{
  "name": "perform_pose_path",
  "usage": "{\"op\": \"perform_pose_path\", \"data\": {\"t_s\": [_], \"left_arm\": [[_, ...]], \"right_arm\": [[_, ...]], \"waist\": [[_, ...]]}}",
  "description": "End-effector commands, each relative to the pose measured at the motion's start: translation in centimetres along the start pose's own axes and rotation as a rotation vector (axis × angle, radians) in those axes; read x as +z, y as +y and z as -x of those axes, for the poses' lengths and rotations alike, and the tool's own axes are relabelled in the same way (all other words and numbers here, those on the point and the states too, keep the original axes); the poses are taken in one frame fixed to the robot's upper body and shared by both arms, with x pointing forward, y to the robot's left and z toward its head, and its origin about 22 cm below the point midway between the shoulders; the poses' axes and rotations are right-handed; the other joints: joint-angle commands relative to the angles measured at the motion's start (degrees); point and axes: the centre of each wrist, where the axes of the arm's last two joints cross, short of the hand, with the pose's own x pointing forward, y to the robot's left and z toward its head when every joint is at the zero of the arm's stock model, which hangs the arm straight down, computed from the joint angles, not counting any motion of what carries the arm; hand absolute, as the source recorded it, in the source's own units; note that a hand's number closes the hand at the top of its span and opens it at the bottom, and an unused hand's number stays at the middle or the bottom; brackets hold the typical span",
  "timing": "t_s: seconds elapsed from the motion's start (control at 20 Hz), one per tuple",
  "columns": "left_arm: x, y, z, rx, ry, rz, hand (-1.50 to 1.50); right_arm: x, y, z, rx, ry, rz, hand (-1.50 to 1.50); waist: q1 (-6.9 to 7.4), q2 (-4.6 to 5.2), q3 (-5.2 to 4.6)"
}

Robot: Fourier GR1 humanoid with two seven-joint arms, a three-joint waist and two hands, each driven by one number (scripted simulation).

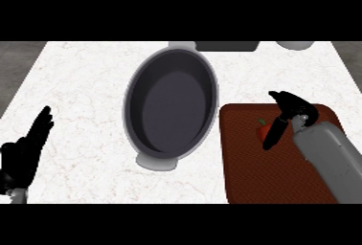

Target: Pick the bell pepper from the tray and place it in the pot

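Hanging over the brown tray (pixel 244 177), the right hand (pixel 288 111) has its fingers spread and straight, one dark finger (pixel 274 134) pointing down beside the red bell pepper (pixel 262 129). The pepper lies on the tray's upper left part, just left of that finger and partly hidden by it; whether they touch cannot be told. The oval grey pot (pixel 171 107) stands on the white marble worktop (pixel 84 86), just left of the tray. The left hand (pixel 25 153) rests open at the lower left edge, fingers up.
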Motion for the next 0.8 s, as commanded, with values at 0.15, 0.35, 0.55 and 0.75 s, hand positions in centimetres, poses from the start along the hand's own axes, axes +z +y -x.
{"op": "perform_pose_path", "data": {"t_s": [0.15, 0.35, 0.55, 0.75], "left_arm": [[-0.6, -2.5, -1.0, 0.000, 0.009, 0.005, 0.00], [1.2, -0.2, 0.3, -0.008, -0.003, 0.012, 0.00], [-2.1, -0.7, -1.4, 0.001, -0.005, 0.005, 0.00], [0.2, 0.5, 0.0, -0.030, -0.001, -0.010, 0.00]], "right_arm": [[-1.1, 2.7, -1.7, 0.043, 0.037, -0.042, -1.50], [-1.9, 1.0, 0.2, 0.029, 0.056, -0.041, -1.50], [-3.6, 4.1, 0.5, 0.054, 0.084, -0.045, -1.50], [-4.1, 5.3, 0.1, 0.032, 0.090, -0.036, -1.50]], "waist": [[-0.34, 0.00, 0.01], [-0.24, -0.09, 0.01], [-0.40, 0.04, 0.02], [-0.22, -0.04, 0.02]]}}
